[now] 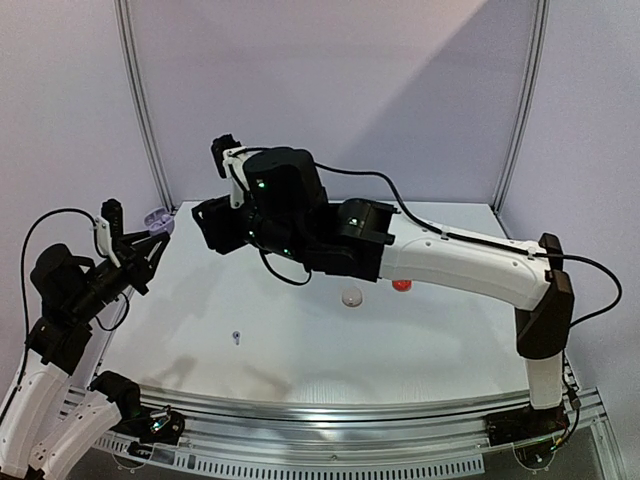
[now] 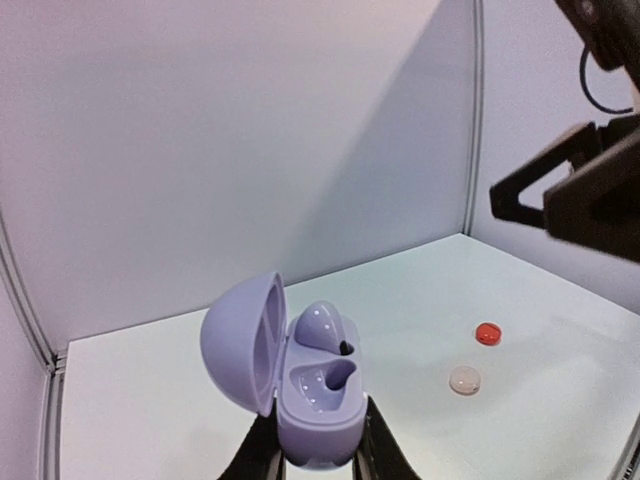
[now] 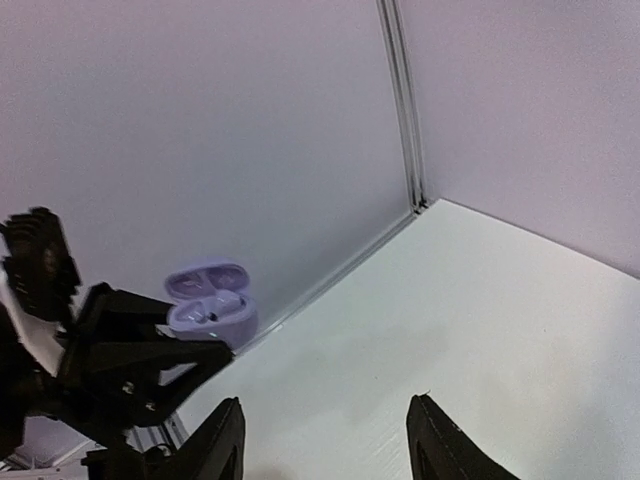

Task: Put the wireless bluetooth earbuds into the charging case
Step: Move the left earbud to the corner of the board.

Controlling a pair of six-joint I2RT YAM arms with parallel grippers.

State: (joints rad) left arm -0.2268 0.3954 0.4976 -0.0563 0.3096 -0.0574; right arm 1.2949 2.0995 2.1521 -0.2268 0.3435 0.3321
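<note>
- Holding the lilac charging case clamped by its base, the left gripper has it raised off the desk. The lid is swung open to one side and the two sockets are bare to view.
- The right gripper hangs with its fingers apart and nothing between them. The case sits ahead of it and off to its left, well apart and at about its own height.
- One socket, the one farther from the left gripper's fingers, seems to carry a lilac earbud. The nearer socket looks hollow, so it is probably the one to fill.
- A tiny loose earbud lies on the desk below the right gripper and back toward the arm bases. With the left gripper taken up by the case, the free right gripper looks the one to fetch it, and that would mean coming down and back, away from the case.
- That earbud is too small in the top view to show which way its stem points, and neither wrist camera shows it.
- A white round case and a red round case rest on the desk beyond the held case. Whether they are shut or hold anything cannot be made out.
- No other earbuds can be found in any view.
</note>
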